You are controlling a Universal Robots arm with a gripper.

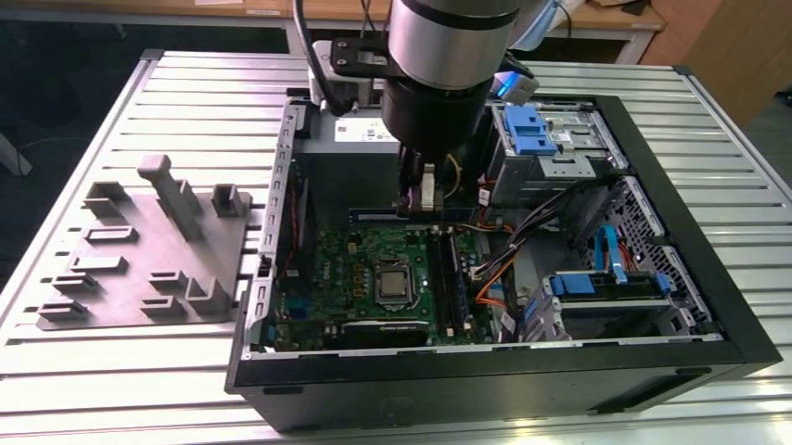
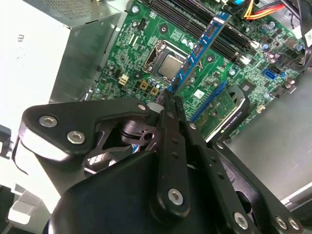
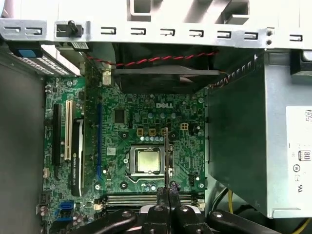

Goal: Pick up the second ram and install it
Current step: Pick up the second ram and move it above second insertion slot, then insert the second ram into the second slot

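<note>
The gripper point(image 2: 168, 96) is clamped tight on the second ram point(image 2: 200, 46), holding it above the motherboard point(image 1: 359, 269). In the exterior view, the stick's long axis runs 9 to 3 o'clock, crosswise to the memory slots point(image 1: 448, 278), which lie toward 6 o'clock.

The computer case point(image 1: 495, 382) lies on the tabletop point(image 1: 124, 371), the fixture plate point(image 1: 136, 269) beside it at the exterior view's left, the motherboard point(image 1: 334, 269) inside, the gripper point(image 1: 421, 206) above it gripping the second ram point(image 2: 201, 48).
</note>
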